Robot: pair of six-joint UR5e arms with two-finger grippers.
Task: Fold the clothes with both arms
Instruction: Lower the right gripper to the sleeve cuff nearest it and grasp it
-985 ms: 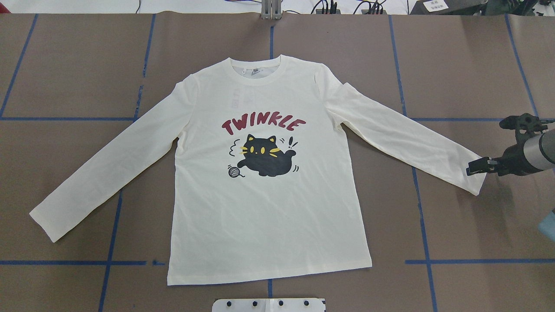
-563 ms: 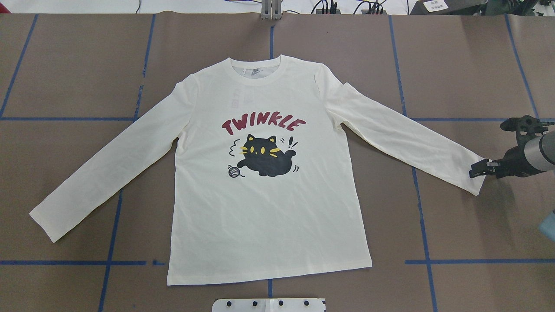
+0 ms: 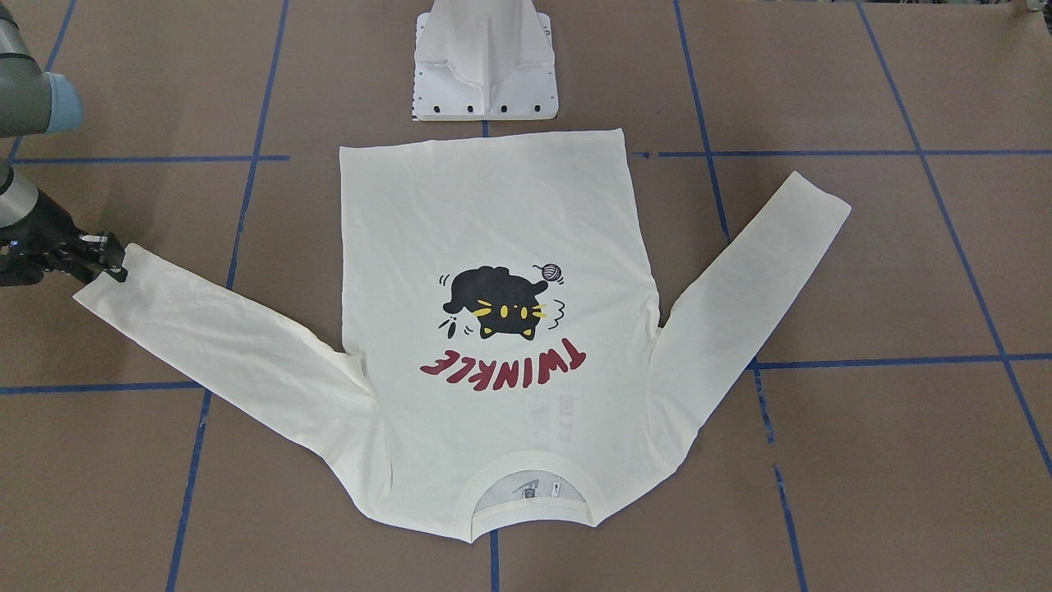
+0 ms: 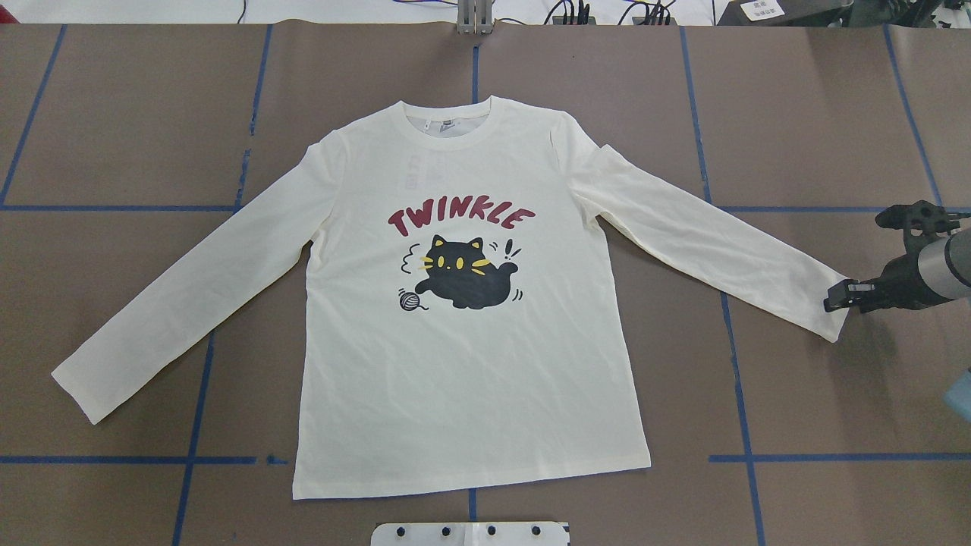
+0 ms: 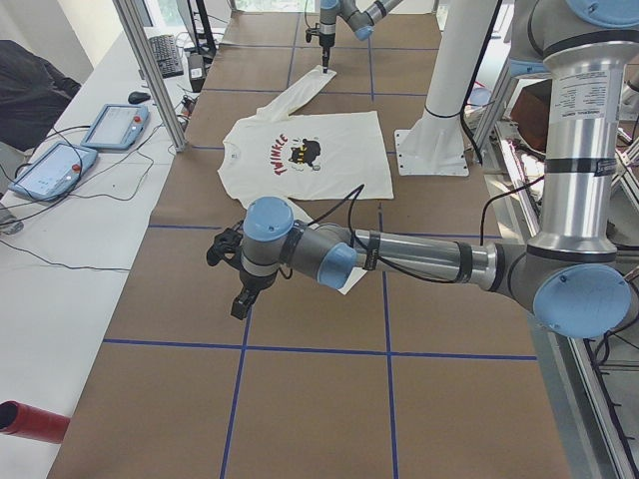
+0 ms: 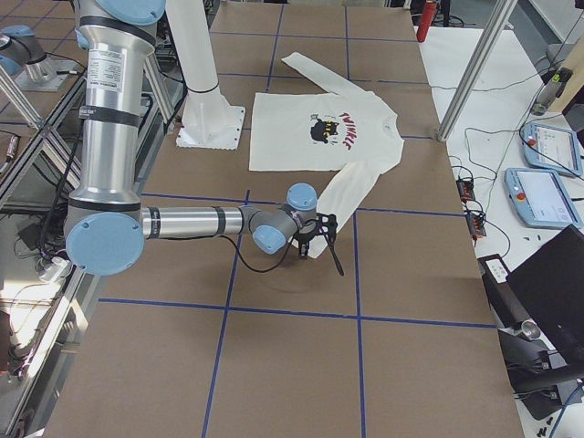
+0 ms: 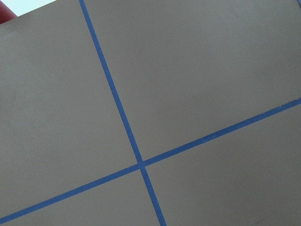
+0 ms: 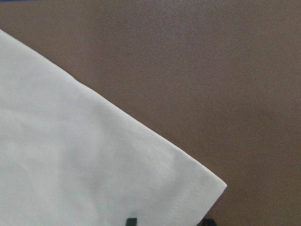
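The cream long-sleeved T-shirt (image 4: 470, 364) lies flat, print side up, with both sleeves spread; it also shows in the front view (image 3: 493, 214). My right gripper (image 4: 833, 297) is low at the right sleeve's cuff (image 4: 831, 322), also seen in the front view (image 3: 115, 265). In the right wrist view its two black fingertips (image 8: 131, 221) stand apart, on either side of the cuff corner (image 8: 188, 188), and it is closing. My left gripper (image 5: 240, 304) shows only in the exterior left view, over bare table beyond the left cuff (image 4: 80, 394); I cannot tell its state.
The white pedestal base (image 3: 485, 74) stands just behind the shirt's hem. Blue tape lines (image 7: 117, 103) cross the brown table. Teach pendants (image 5: 60, 165) lie on a side bench, and metal frame posts (image 6: 474, 64) stand at the far edge.
My right gripper has partly closed at the right cuff. The shirt has not moved.
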